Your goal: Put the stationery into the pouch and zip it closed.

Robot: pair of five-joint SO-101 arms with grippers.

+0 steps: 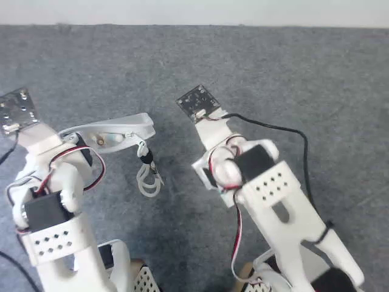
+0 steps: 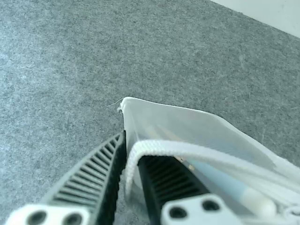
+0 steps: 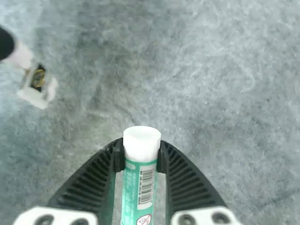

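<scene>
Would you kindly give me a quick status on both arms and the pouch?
Left gripper shut on pouch edge. Right gripper shut on glue stick, not yet in pouch. Zip cord loop trailing from pouch.

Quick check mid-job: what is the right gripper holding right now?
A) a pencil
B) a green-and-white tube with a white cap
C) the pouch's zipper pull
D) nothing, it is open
B: in the right wrist view the right gripper is shut on the green-and-white tube, with the tube's white cap at the fingertips.
</scene>
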